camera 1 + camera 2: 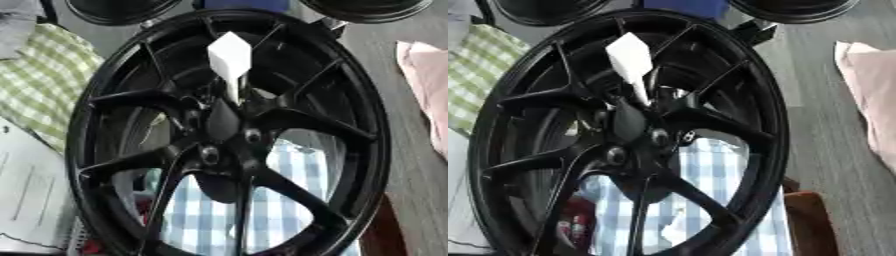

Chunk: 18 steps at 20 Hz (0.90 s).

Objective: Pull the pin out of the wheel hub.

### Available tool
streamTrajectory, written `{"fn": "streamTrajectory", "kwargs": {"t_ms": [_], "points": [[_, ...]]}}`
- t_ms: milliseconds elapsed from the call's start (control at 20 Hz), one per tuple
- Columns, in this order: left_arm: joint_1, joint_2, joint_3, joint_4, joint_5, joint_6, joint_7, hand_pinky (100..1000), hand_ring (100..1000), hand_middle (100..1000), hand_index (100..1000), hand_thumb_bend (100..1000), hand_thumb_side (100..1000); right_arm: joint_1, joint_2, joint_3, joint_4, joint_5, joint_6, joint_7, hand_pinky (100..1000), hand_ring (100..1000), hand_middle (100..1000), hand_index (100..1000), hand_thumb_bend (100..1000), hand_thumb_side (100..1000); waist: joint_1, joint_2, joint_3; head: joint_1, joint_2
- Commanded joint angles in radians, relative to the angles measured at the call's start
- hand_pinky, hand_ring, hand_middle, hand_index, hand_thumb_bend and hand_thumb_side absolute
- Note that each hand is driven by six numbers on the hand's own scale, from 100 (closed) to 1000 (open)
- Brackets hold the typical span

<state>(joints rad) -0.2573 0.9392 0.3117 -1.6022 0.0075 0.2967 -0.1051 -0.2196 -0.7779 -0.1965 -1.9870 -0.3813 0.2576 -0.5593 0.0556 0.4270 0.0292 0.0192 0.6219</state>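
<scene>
**Desk editor:** Left to right, what have we got?

**Photographer:** At far left, a green checked cloth [44,75] beside a pale grey panel [31,195]. Then the black wheel hub [223,135] fills the middle of both views, lying flat, its spokes running out to the rim. A blue-and-white checked cloth [280,200] shows through the lower gaps between the spokes. At far right, a pink cloth [872,100] lies on the grey floor [815,90], with a brown object [808,220] low down by the rim.

**Desk editor:** And the pin?

**Photographer:** The white pin [231,62] is seated in the wheel, just above the centre. A broad white head stands proud; a thin stem runs down from it to the black centre of the wheel. Exactly which hole the stem enters is hard to make out, so I would say only that it looks lodged there.

**Desk editor:** Any hand on it? Fingers apart, together, clamped?

**Photographer:** Neither hand appears in either view, so the state of the fingers cannot be told. Nothing touches the pin.

**Desk editor:** So progress?

**Photographer:** My reading: none to show. The pin is in place; reaching, gripping its head and drawing it out all remain.
</scene>
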Motion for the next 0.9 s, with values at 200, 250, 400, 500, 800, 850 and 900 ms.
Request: {"fn": "streamTrajectory", "kwargs": {"t_ms": [200, 250, 400, 500, 800, 850, 900], "points": [[-0.007, 0.017, 0.002, 0.017, 0.057, -0.085, 0.093, 870, 775, 755, 810, 511, 811, -0.01, -0.012, -0.01, -0.013, -0.01, -0.002, -0.012, 846, 606, 734, 732, 100, 838, -0.014, -0.035, -0.002, 0.008, -0.015], [-0.008, 0.016, -0.003, 0.014, 0.072, -0.092, 0.108, 867, 770, 749, 806, 503, 793, -0.011, -0.012, -0.009, -0.013, -0.011, -0.002, -0.013, 846, 606, 734, 732, 100, 838, -0.014, -0.035, -0.002, 0.01, -0.014], [-0.008, 0.019, -0.02, 0.007, 0.106, -0.096, 0.153, 863, 764, 742, 800, 509, 766, -0.013, -0.013, -0.007, -0.013, -0.012, -0.003, -0.014, 846, 606, 733, 731, 100, 840, -0.014, -0.036, -0.004, 0.013, -0.015], [-0.008, 0.018, -0.027, 0.0, 0.117, -0.095, 0.18, 856, 749, 722, 785, 493, 742, -0.013, -0.013, -0.008, -0.013, -0.012, -0.005, -0.015, 845, 605, 733, 731, 100, 840, -0.014, -0.036, -0.004, 0.012, -0.018], [-0.034, -0.041, -0.025, -0.073, 0.189, -0.125, 0.265, 838, 684, 650, 725, 401, 712, -0.022, -0.01, -0.006, -0.013, -0.013, -0.011, -0.014, 846, 607, 735, 732, 100, 833, -0.016, -0.038, -0.001, 0.002, -0.023], [-0.043, -0.063, -0.025, -0.092, 0.204, -0.134, 0.28, 839, 683, 652, 731, 403, 713, -0.025, -0.008, -0.004, -0.013, -0.014, -0.012, -0.013, 846, 608, 737, 733, 100, 832, -0.016, -0.039, -0.002, 0.004, -0.024], [-0.053, -0.087, -0.023, -0.111, 0.219, -0.143, 0.296, 840, 685, 657, 738, 404, 715, -0.03, -0.006, -0.002, -0.013, -0.014, -0.014, -0.011, 847, 610, 738, 734, 100, 830, -0.017, -0.039, -0.003, 0.007, -0.026]]}}
